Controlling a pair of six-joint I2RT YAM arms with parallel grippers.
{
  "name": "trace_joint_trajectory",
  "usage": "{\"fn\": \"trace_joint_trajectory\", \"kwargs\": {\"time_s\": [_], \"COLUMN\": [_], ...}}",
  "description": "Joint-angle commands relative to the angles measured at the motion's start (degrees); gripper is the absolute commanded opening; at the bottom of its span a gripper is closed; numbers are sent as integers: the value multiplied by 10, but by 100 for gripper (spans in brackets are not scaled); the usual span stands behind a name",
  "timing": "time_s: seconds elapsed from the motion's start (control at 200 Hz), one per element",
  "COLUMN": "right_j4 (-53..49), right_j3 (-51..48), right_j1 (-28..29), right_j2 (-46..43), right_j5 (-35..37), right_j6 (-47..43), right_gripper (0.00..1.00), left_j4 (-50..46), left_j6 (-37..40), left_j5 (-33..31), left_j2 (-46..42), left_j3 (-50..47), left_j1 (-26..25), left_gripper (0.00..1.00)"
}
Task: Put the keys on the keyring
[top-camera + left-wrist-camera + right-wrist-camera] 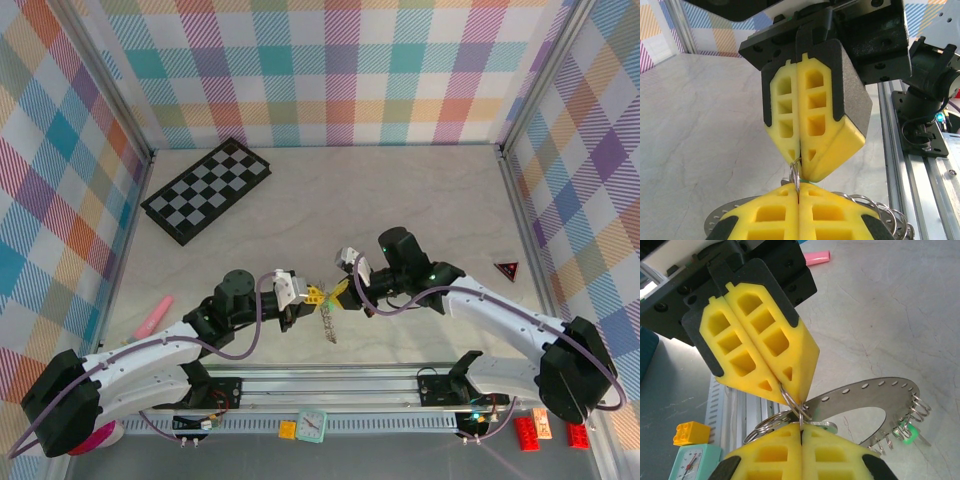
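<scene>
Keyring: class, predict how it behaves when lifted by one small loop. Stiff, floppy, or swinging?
The keyring looks like flat perforated metal, so it is probably stiff. Its wire loops hang loose at the rim, so they'd likely swing. Such thin, smooth wire might slip or twist in a foam grip.

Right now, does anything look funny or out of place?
Nothing is spilled or broken. The oddest sight: the left pincer and right pincer meet tip to tip, both shut on one thin wire loop, with the keyring dangling beside them. The chessboard lies crooked at the back left.
</scene>
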Motion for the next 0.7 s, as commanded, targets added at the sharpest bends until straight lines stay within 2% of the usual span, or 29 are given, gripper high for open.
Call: {"fn": "trace_joint_trajectory", "kwargs": {"time_s": [0.0, 0.215, 0.495, 0.695], "right_j4": [15, -21, -43, -83], "right_j3": [5, 28, 32, 64], "right_j1": [0, -1, -24, -29], "right_j2": [26, 43, 46, 98], "right_j5": [-39, -80, -126, -184], "right_j6": [-4, -20, -17, -56], "right_gripper": [0, 0, 0, 0], "left_j4": [103, 141, 132, 162], "left_j6": [-18, -20, -8, -23], "left_j5": [27, 28, 23, 44], "left_j2": [-14, -21, -21, -8], "left_j3": [-9, -22, -28, -29], "left_j1": [-5, -5, -5, -5], "left_gripper": [0, 0, 0, 0]}}
